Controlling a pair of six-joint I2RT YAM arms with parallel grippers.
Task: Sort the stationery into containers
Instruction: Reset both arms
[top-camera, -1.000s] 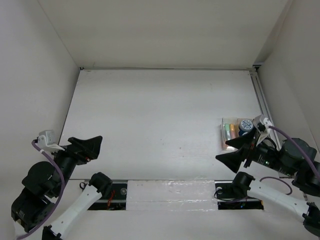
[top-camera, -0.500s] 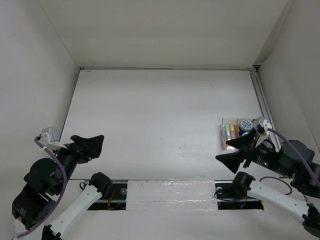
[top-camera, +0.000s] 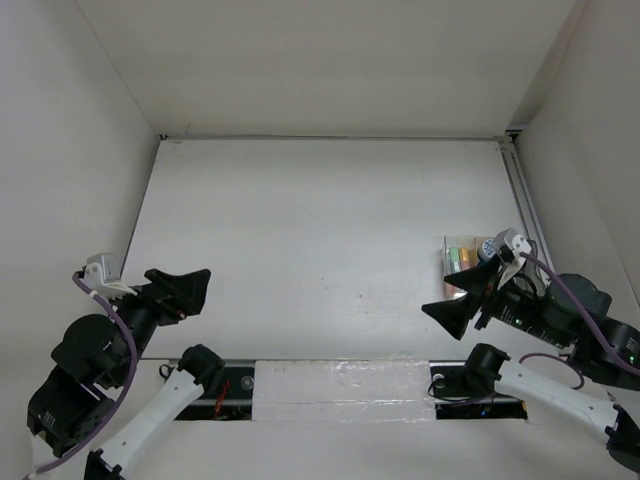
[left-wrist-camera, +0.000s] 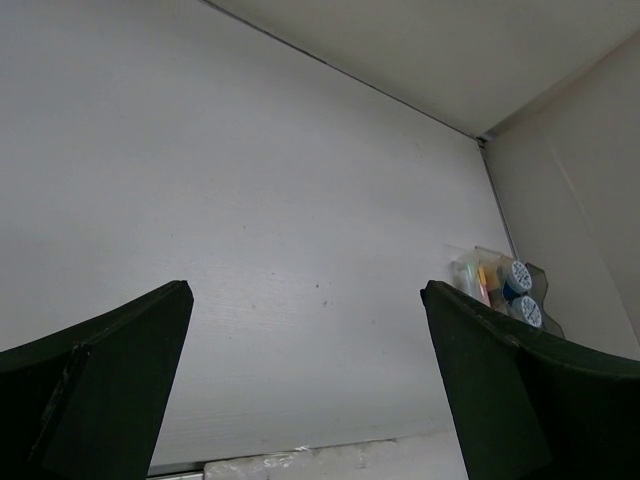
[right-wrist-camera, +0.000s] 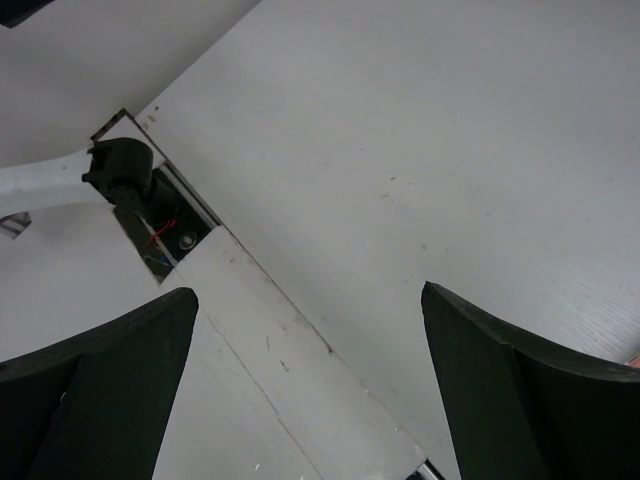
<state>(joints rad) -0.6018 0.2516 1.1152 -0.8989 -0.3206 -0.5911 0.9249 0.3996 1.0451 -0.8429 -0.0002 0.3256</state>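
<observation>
The clear plastic box (top-camera: 453, 245) stands at the table's right edge with the stubby markers (top-camera: 461, 262) in it. One blue-and-white cylinder (top-camera: 486, 247) peeks out beside them; the rest is hidden by my right arm. In the left wrist view the box (left-wrist-camera: 468, 268), markers (left-wrist-camera: 482, 281) and two cylinders (left-wrist-camera: 517, 277) show at far right. The wooden box and the scissors do not show. My right gripper (top-camera: 448, 300) is open and empty just in front of the containers, also in its own view (right-wrist-camera: 308, 290). My left gripper (top-camera: 196, 284), (left-wrist-camera: 305, 290) is open and empty at the near left.
The white table (top-camera: 320, 220) is walled on the left, back and right. A metal rail (top-camera: 525, 200) runs along the right edge. A taped white strip (top-camera: 340, 380) and the arm base slots (right-wrist-camera: 150, 215) lie at the near edge.
My right gripper has swung a little left and forward, now covering more of the containers. My left arm has shifted only slightly.
</observation>
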